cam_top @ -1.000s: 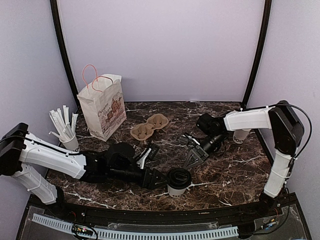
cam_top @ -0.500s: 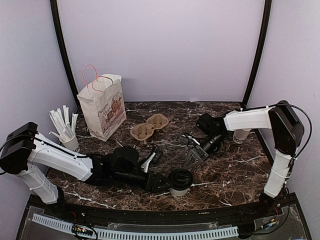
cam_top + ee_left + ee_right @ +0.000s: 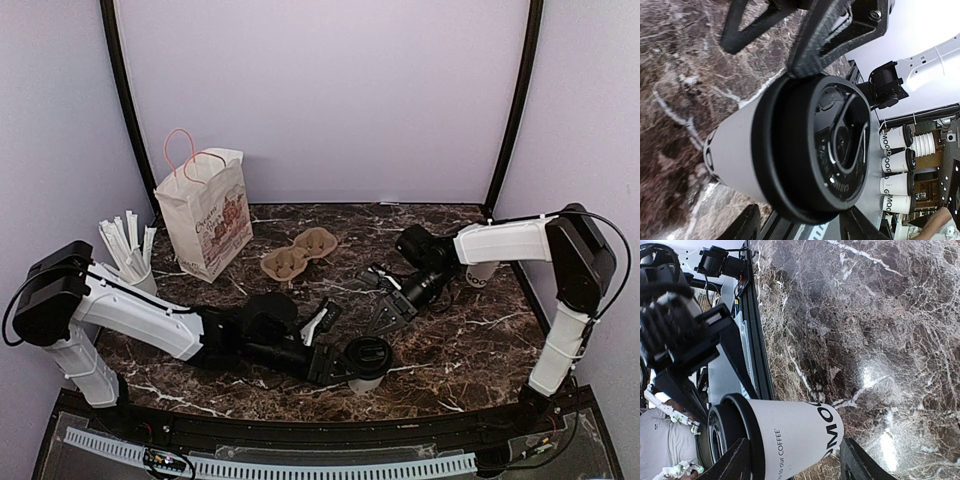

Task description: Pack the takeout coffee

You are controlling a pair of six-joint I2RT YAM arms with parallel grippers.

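At the counter's near edge, left hand now straddles the takeout coffee; a second ago it was short of the cup, jaws wider. Its fingers are narrowing, one either side of the black lid in the wrist view, firm clamp can't tell. Cup upright, nudged a bit right. Just behind, right hand hangs spread and empty, unchanged. Far left stands the paper bag, well apart; grasp looks nearly done, lift and carry to bag still ahead
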